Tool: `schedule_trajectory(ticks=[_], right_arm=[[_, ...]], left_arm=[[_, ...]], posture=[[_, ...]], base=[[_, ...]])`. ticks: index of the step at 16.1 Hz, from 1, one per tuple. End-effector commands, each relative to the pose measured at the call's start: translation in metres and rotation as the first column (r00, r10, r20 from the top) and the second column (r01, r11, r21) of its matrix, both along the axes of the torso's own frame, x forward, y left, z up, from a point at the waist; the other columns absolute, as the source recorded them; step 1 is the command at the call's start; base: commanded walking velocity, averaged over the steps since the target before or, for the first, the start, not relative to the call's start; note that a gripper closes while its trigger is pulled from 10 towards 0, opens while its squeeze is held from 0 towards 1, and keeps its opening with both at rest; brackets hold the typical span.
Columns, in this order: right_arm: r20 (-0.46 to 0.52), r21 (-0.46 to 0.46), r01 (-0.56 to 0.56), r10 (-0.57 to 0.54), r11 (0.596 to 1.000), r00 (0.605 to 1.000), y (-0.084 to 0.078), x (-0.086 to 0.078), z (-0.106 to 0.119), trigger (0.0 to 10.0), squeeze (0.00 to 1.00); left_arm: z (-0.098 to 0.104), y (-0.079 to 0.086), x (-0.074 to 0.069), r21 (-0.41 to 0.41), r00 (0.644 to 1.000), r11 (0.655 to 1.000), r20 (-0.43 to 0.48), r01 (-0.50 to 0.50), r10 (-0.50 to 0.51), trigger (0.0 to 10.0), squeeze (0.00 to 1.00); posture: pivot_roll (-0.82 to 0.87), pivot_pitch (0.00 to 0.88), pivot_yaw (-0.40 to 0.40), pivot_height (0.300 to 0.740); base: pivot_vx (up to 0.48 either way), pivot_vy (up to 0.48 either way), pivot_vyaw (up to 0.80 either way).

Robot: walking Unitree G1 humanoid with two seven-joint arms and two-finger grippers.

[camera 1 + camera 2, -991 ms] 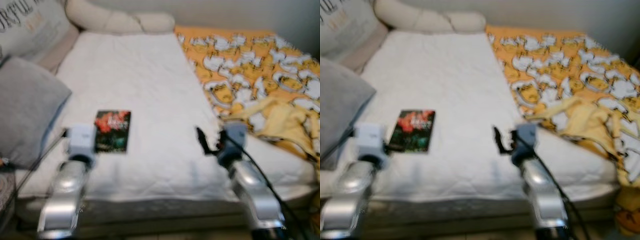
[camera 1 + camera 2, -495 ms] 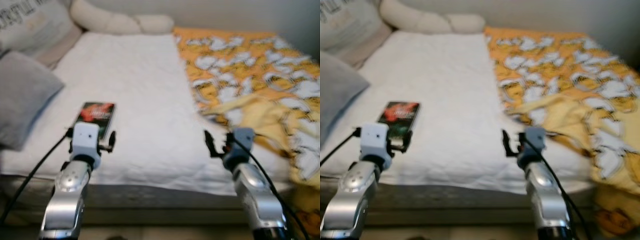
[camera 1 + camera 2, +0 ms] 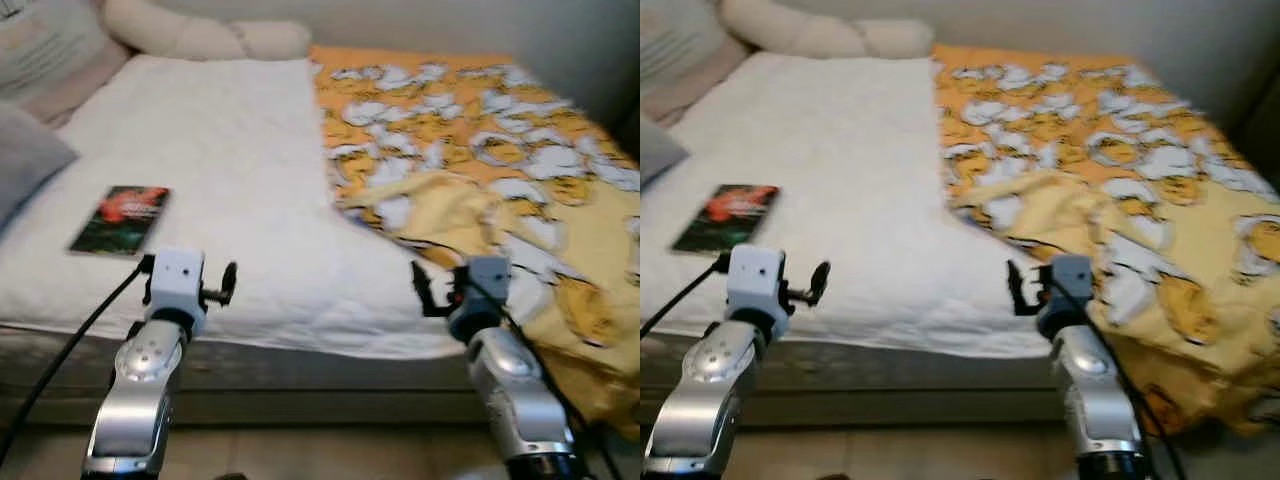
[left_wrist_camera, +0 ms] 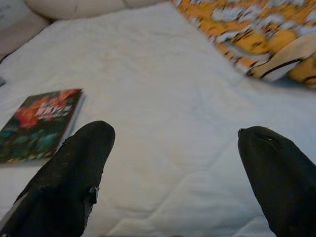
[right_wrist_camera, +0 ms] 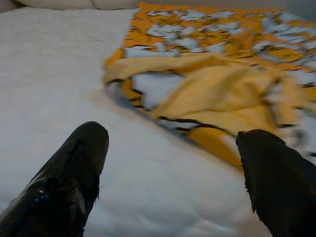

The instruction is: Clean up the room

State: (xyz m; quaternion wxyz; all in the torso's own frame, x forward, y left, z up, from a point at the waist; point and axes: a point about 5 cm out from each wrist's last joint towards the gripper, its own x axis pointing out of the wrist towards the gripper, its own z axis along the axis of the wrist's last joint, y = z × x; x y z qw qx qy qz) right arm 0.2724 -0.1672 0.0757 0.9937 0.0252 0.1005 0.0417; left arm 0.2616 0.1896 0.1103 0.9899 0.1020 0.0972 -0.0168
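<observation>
A book with a dark cover and red flowers lies flat on the white bed, near its left front edge. A rumpled orange and yellow blanket with a white pattern covers the bed's right half and spills over the front right corner. My left gripper hovers open over the bed's front edge, to the right of the book and short of it. My right gripper is open too, just in front of the blanket's folded yellow edge. Neither holds anything.
A long cream pillow lies along the head of the bed. A grey pillow and a printed cushion sit at the left edge. Bare floor runs along the bed's front side, under my arms.
The whole picture has shifted: the camera has turned to the right, so the book and pillows sit further left and more blanket shows. Both arms hold the same pose.
</observation>
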Motion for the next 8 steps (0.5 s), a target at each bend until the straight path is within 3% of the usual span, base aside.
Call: schedule_trajectory(ticks=[1,3,5,8], right_arm=[[0.016,0.011,-0.017,0.017,1.0,1.0,0.0069,0.0029,0.0039,10.0,0.0],[0.016,0.007,-0.018,0.018,1.0,1.0,0.0069,0.0028,0.0035,10.0,0.0],[0.018,-0.001,-0.022,0.022,1.0,1.0,0.0072,0.0033,0.0039,10.0,0.0],[0.019,-0.006,-0.036,0.036,0.999,0.999,0.0089,0.0038,0.0045,10.0,0.0]], left_arm=[[0.0008,0.0057,-0.0006,0.013,1.0,1.0,0.001,-0.016,0.016,10.0,0.0],[0.001,0.0053,-0.0001,0.014,1.0,1.0,0.001,-0.016,0.016,10.0,0.0],[0.0006,0.0033,0.0005,-0.03,1.0,0.999,0.005,-0.018,0.018,10.0,0.0],[0.0025,0.004,0.0018,-0.013,1.0,1.0,0.018,-0.016,0.016,10.0,0.0]], posture=[[-0.04,0.0,-0.034,0.74],[-0.04,0.0,-0.031,0.74],[-0.04,0.0,-0.03,0.74],[-0.04,0.0,-0.031,0.74]], base=[[0.0,-0.42,0.0],[0.0,-0.42,0.0],[0.0,0.0,0.0],[0.0,0.0,0.0]])
